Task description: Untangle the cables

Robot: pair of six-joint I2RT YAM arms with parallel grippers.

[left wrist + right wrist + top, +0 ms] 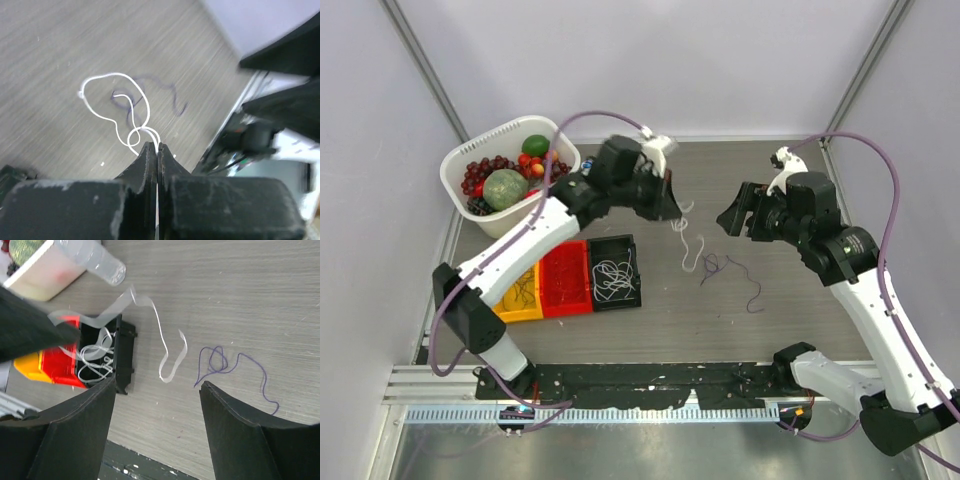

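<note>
My left gripper [672, 208] [157, 146] is shut on a thin white cable [691, 247] [116, 106], which hangs from its tips in loops above the table. A dark purple cable [732, 270] [167, 90] lies curled on the table just right of the white one's lower end. In the left wrist view the white loops pass over the purple strand. My right gripper [734, 216] [157, 382] stands open above the table, right of the left gripper, with nothing between its fingers. In the right wrist view the white cable [168, 356] and the purple cable [220, 362] are apart.
Three small bins stand side by side left of the cables: yellow [523, 296], red [566, 280], and black [632, 274] [125, 355] holding several white cables. A white basket [456, 160] of fruit stands at the back left. A dark rail [650, 380] runs along the near edge.
</note>
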